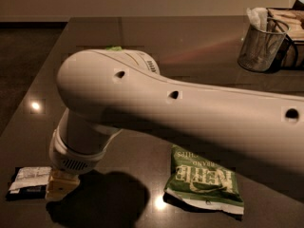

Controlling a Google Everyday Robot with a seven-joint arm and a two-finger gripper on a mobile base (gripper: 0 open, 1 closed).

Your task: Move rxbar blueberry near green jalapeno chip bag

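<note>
At the near left, rxbar blueberry [28,183]: lies flat on the table close to its near edge, dark wrapper with the white label panel facing up.
Gripper [61,188]: low over the table at the bar's right end, its pale yellowish tip just beside or against the wrapper; which of the two I cannot tell.
Grip: hidden under the wrist, so I cannot tell how wide it stands or whether it has hold of anything.
Green jalapeno chip bag [204,184]: flat on the table to the right, white lettering upside down from this view, well apart from the bar, with the gripper and its shadow between them.
Arm [190,113]: thick white casing reaching in from the right edge, wrist turned downward at the left.
Table [199,37]: dark, glossy, with small light reflections.
Green sliver [114,47]: peeks over the arm's top; too little shows to name it.
Mesh cup [259,49]: upright at the far right, white paper sticking out of it.
</note>
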